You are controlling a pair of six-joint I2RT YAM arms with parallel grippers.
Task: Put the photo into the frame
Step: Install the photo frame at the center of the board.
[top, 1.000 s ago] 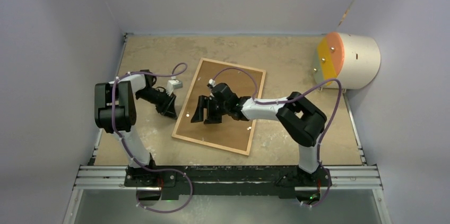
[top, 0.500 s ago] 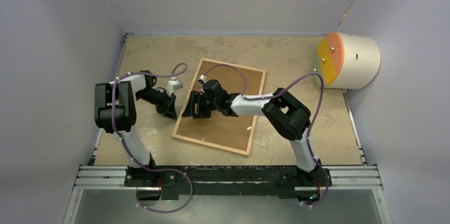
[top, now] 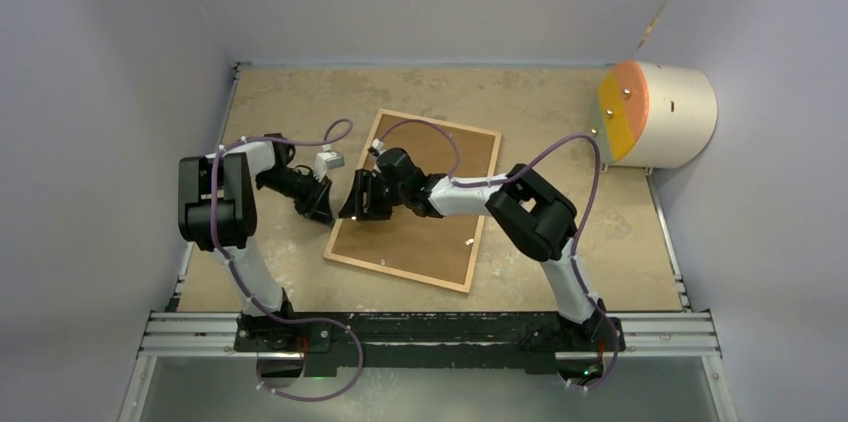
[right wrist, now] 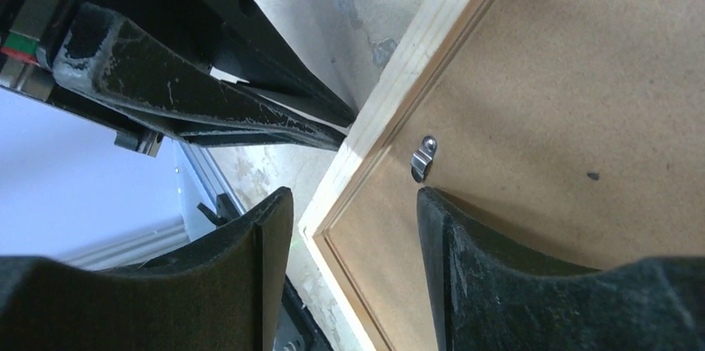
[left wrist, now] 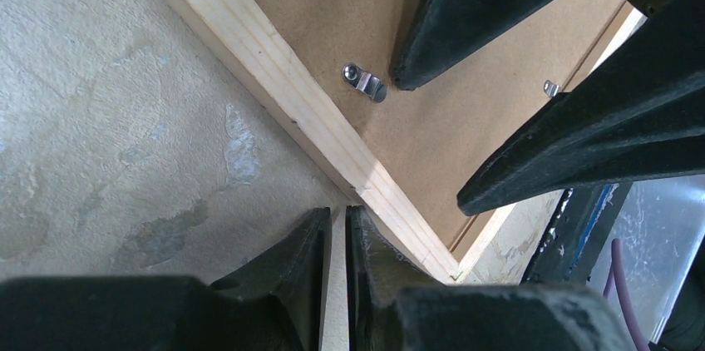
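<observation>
One frame (top: 400,275) lies at twelve o'clock from the bases, backing board (top: 420,237) covering it, photo unseen. Left wrist: left gripper (left wrist: 337,226) pinched narrow beside its nine-o'clock rail. Right wrist: right gripper (right wrist: 351,195) gapes inside that rail by a metal clip (right wrist: 422,158), which probably needs turning next.

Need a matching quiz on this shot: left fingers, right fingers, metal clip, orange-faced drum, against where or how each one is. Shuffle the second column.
1. left fingers
2. right fingers
3. clip
4. drum

A. on the brown backing, just inside the frame strip
B. nearly together, at the frame's outer edge
C. far right of the table
D. wide apart, both on the inner side of the frame's left strip

Pairs: 1-B, 2-D, 3-A, 4-C
</observation>
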